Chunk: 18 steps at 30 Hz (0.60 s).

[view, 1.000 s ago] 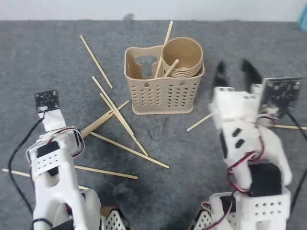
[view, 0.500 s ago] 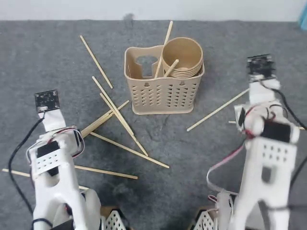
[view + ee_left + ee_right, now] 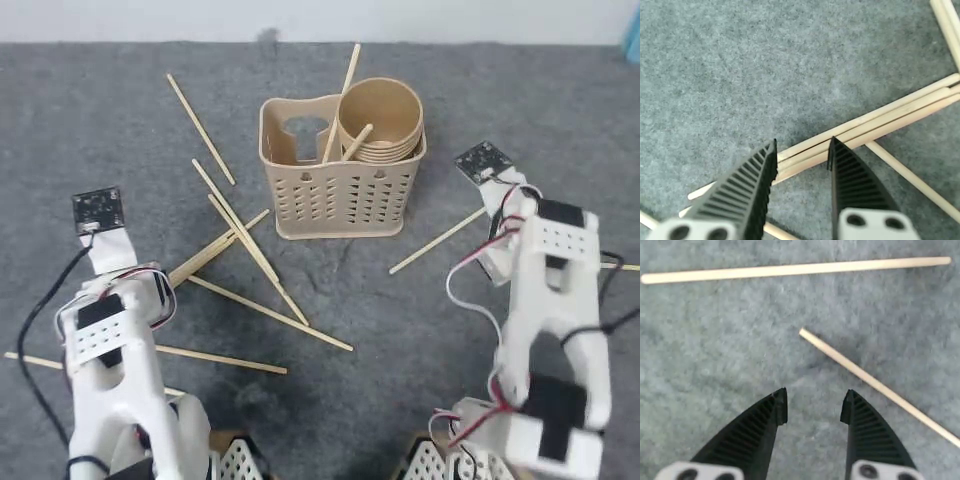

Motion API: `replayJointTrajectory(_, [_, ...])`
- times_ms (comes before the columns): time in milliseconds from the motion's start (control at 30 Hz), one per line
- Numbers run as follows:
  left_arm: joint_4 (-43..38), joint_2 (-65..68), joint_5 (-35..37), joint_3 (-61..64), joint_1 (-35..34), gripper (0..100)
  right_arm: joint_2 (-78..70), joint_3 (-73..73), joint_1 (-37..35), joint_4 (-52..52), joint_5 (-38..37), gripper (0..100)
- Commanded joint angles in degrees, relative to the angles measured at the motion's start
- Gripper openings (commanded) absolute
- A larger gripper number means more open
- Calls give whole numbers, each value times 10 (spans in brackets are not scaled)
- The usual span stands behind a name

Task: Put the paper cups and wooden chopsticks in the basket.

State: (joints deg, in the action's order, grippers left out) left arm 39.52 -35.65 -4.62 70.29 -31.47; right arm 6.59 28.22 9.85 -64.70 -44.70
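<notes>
We see a grey carpet running to a pale strip at the far edge. The basket stands far centre, its right compartment holding stacked paper cups, with two chopsticks poking up. Loose chopsticks lie scattered to its left. Our left gripper gapes over a chopstick bundle. The right gripper hangs parted near a single chopstick.

From where I stand, no writing, label, number or sign is legible on anything in sight.
</notes>
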Motion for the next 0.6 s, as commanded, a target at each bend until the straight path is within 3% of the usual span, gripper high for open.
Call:
replayJointTrajectory(0, [-16, -20, 1, -5, -4, 162, -71, -85, 3, 8, -7, 191])
replayJointTrajectory(200, [-17, -20, 1, -6, -3, 162, -217, -200, 2, 6, 11, 191])
replayJointTrajectory(567, [-27, -20, 1, -5, -2, 162, -314, -278, -16, 7, 28, 188])
